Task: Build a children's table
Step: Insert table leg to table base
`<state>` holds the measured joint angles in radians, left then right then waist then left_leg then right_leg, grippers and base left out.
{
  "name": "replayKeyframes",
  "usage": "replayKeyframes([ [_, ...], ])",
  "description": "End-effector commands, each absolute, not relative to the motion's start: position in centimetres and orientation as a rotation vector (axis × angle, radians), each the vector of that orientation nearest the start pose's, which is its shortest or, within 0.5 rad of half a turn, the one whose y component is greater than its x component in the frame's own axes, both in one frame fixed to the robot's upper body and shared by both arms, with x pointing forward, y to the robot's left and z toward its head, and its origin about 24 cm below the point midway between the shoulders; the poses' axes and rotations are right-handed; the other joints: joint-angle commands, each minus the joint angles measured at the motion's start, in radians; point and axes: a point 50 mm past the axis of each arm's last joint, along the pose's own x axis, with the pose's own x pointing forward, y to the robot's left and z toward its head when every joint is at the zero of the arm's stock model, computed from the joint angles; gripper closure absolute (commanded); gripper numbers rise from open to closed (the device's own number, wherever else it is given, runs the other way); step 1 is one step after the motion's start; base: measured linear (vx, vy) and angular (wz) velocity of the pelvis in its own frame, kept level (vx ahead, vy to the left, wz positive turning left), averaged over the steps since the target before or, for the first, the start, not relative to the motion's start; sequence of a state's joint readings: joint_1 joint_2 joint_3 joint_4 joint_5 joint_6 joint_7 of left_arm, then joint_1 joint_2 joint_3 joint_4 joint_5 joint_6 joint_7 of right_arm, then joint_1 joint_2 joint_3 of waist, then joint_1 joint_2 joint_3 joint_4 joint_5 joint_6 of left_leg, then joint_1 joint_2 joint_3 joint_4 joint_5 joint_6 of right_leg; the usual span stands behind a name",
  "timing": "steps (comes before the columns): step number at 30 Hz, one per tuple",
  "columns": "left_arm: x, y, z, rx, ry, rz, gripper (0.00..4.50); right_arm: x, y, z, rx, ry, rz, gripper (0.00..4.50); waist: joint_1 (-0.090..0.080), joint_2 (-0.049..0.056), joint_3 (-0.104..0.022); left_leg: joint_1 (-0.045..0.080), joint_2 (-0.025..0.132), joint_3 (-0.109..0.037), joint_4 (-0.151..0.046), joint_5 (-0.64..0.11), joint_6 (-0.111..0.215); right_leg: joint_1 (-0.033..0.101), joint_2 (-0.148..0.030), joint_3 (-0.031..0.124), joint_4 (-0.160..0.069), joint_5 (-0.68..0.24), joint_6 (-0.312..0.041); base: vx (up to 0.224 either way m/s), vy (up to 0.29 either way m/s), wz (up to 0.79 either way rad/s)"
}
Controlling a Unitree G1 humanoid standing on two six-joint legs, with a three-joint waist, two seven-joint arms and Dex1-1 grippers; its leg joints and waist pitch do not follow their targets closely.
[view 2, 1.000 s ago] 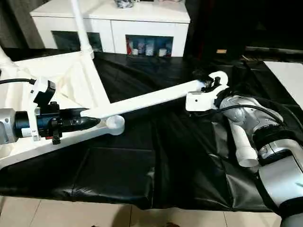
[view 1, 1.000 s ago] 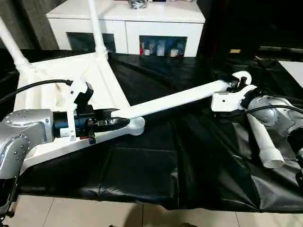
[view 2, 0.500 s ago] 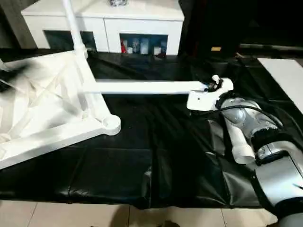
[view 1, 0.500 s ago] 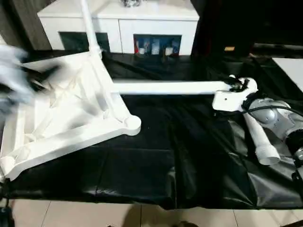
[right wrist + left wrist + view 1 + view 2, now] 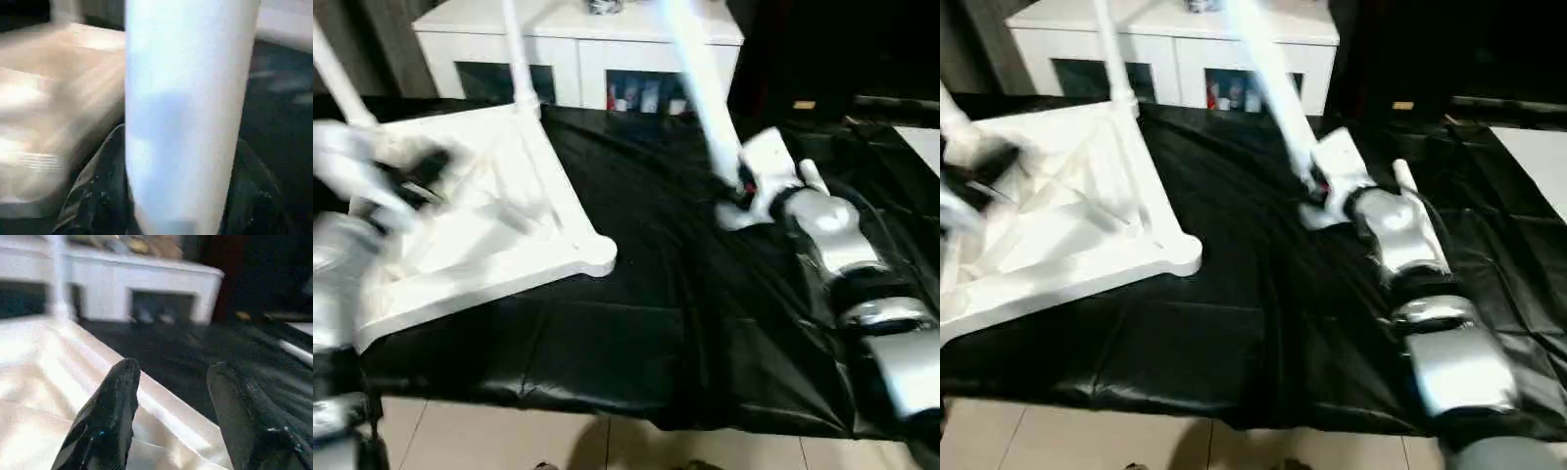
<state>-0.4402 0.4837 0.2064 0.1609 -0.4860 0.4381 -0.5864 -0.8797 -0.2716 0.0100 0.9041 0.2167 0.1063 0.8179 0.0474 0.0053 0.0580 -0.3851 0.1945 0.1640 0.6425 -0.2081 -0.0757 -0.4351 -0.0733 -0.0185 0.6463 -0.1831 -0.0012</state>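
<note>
leg (image 5: 697, 73) gripped in right tool (image 5: 736, 191), upright

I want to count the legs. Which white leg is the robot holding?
The leg slanting up from the right gripper, over the black cover. Two of the three other legs already stand in the tabletop's far corners.

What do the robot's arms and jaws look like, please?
Both forearms are silver metal with darker ring joints; the right arm ends in a white wrist housing. The left gripper has two black, rounded, tapered fingers.
</note>
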Motion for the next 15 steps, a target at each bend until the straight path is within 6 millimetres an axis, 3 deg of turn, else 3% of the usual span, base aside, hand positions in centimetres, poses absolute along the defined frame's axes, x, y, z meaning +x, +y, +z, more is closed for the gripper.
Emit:
replayKeyframes([
  [1, 31.9, 21.7, 15.0, -0.108, 0.006, -0.567, 1.91, 37.5, -13.1, 11.8, 0.111, 0.19, 0.953, 2.66, 0.015, 0.013, -0.083, 0.016, 0.024, 0.008, -0.074, -0.107, 0.098, 0.07, -0.034, 0.014, -0.045, 0.065, -0.341, 0.0, 0.0, 0.0],
  [4, 31.8, 18.2, 16.3, -0.192, -0.035, -0.729, 1.91, 35.6, -11.5, 11.7, 0.276, 0.276, 1.155, 2.66, 0.027, 0.005, -0.081, 0.018, 0.023, 0.011, -0.077, -0.116, 0.082, 0.069, -0.033, 0.015, -0.049, 0.037, -0.332, 0.0, 0.0, 0.0],
  [7, 31.7, 16.6, 17.1, -0.252, -0.049, -0.822, 1.91, 34.5, -11.1, 11.8, 0.336, 0.315, 1.233, 2.66, 0.042, 0.002, -0.077, 0.02, 0.021, 0.014, -0.08, -0.131, 0.051, 0.067, -0.034, 0.018, -0.057, -0.029, -0.304, 0.0, 0.0, 0.0],
  [12, 31.2, 13.7, 18.1, -0.403, -0.049, -0.996, 1.75, 33.1, -10.9, 12.0, 0.353, 0.358, 1.289, 2.66, 0.041, 0.0, -0.074, 0.014, 0.014, 0.011, -0.085, -0.146, 0.0, 0.065, -0.038, 0.022, -0.066, -0.114, -0.251, 0.0, 0.0, 0.0],
  [15, 30.3, 11.8, 18.1, -0.436, 0.028, -1.127, 1.55, 32.4, -10.6, 12.3, 0.343, 0.381, 1.308, 2.66, 0.041, 0.003, -0.075, 0.015, 0.012, 0.009, -0.085, -0.136, -0.008, 0.066, -0.036, 0.022, -0.068, -0.111, -0.238, 0.0, 0.0, 0.0],
])
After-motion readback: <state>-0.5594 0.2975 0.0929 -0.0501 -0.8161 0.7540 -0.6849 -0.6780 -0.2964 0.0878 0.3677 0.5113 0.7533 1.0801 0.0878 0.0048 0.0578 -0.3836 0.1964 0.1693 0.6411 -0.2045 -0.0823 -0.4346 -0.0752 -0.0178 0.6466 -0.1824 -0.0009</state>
